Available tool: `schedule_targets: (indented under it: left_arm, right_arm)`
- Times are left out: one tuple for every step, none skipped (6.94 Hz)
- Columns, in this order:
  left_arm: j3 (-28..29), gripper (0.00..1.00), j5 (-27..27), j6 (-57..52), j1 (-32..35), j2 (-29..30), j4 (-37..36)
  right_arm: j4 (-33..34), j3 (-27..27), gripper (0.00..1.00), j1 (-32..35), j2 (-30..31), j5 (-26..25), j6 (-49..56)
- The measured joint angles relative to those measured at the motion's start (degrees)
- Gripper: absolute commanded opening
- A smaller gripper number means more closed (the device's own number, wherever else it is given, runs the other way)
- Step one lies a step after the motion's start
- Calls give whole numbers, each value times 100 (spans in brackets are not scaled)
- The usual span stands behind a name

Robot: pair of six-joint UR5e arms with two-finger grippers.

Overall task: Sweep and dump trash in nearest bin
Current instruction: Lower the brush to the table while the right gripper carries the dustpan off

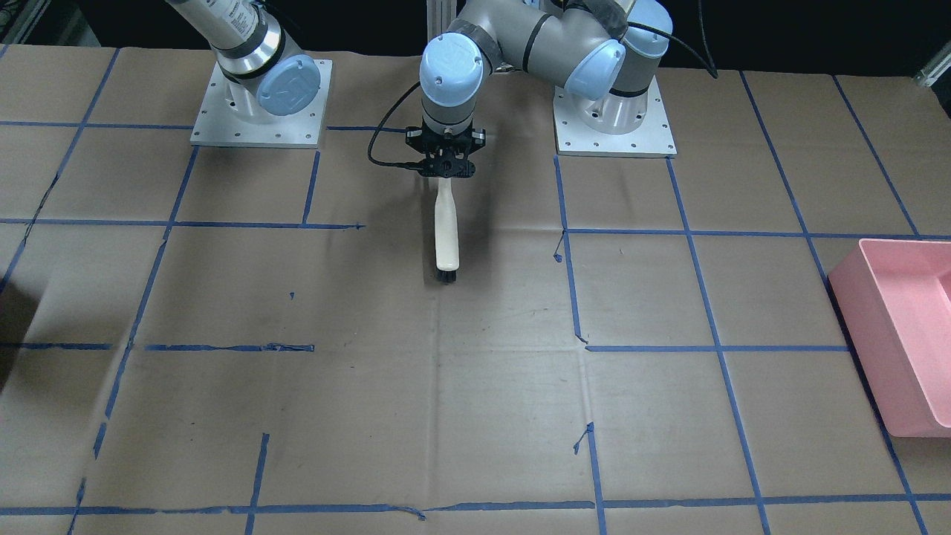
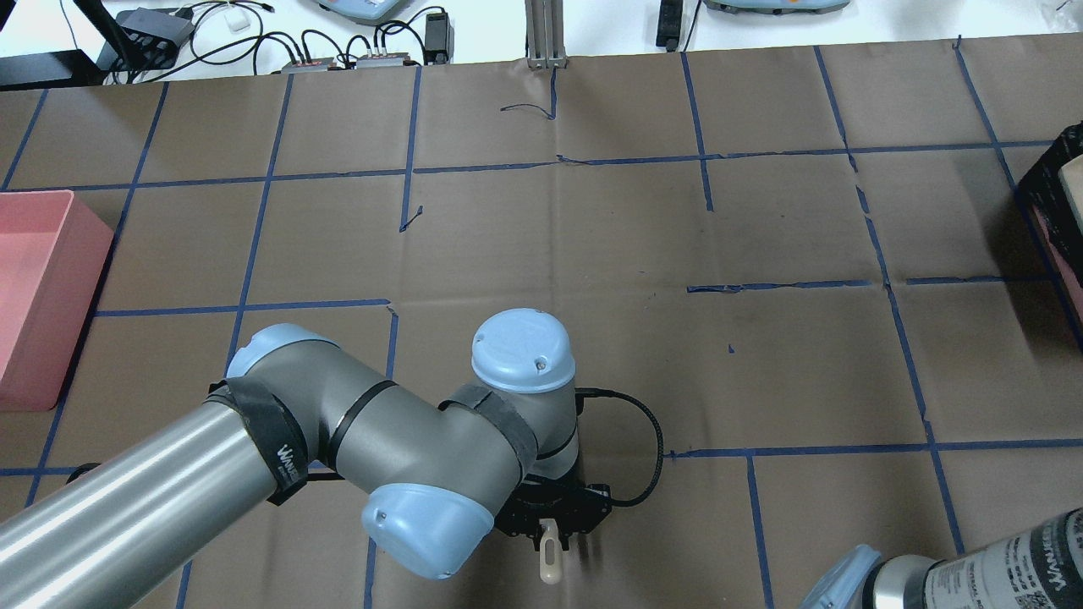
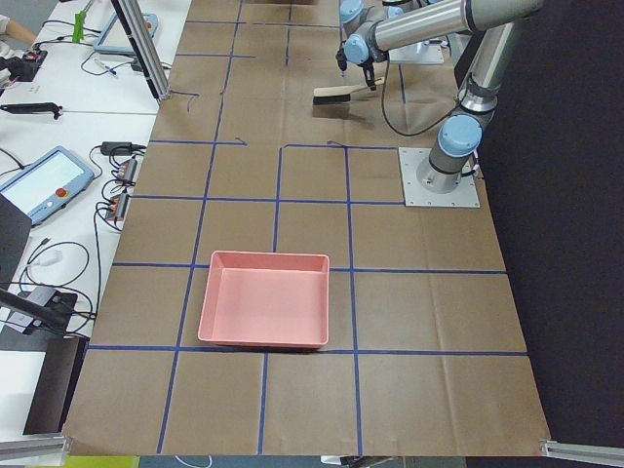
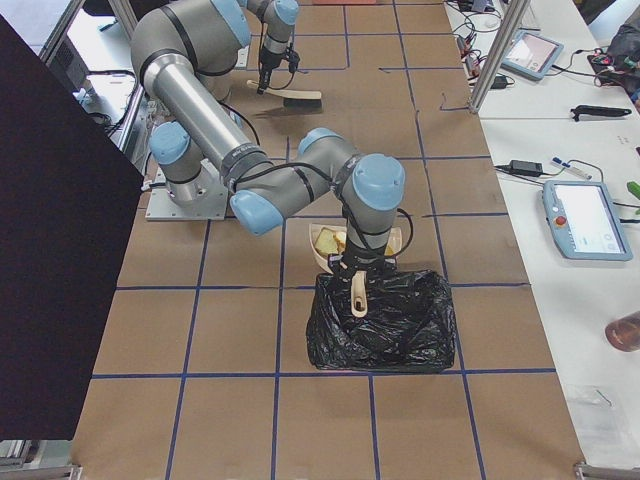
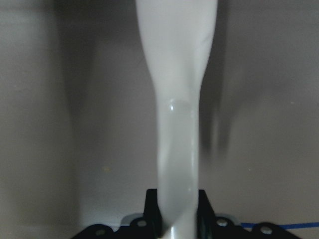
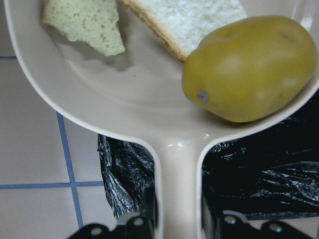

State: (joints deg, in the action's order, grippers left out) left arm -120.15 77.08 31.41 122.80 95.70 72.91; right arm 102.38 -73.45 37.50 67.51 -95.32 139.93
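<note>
The sweeping looked done: the potato-like lump (image 6: 249, 67), the bread slice (image 6: 194, 17) and the sandwich chunk (image 6: 82, 22) all lay in the cream dustpan (image 6: 149, 124). The right claw (image 6: 177, 221) was clamped on its handle and held it level at the rim of the black-bagged bin (image 4: 380, 320). The left claw (image 1: 446, 165) was closed on the brush (image 1: 447, 230), bristles down above the table (image 1: 371, 416), well apart; only tipping the pan into the bin seemed left.

Brown paper covers the worktop (image 1: 446, 416), marked into a grid by blue tape (image 1: 717, 349) that is torn in places. A shallow pink tray (image 3: 263, 341) sits at one end. On the white side desk lie a tablet-like pendant (image 4: 583, 218) and tangled cables (image 2: 254, 42) beside an aluminium post (image 2: 541, 34).
</note>
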Motion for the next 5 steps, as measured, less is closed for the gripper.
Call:
schedule_targets:
  left_arm:
    - [-35, 26, -3, 69, 50, -4, -3]
    - [-62, 44, 0, 97, 81, -2, -3]
    - [-73, 49, 10, 104, 93, 9, 3]
    - [-76, 55, 17, 106, 94, 28, 9]
    - [-78, 58, 18, 109, 95, 43, 11]
  right_arm:
    - [1, 249, 3, -202, -180, -15, 189]
    - [0, 468, 3, -379, -341, -22, 366]
    - [61, 640, 3, -509, -472, -30, 571]
    - [232, 763, 3, -580, -589, -132, 755]
    - [417, 834, 3, -622, -690, -301, 854]
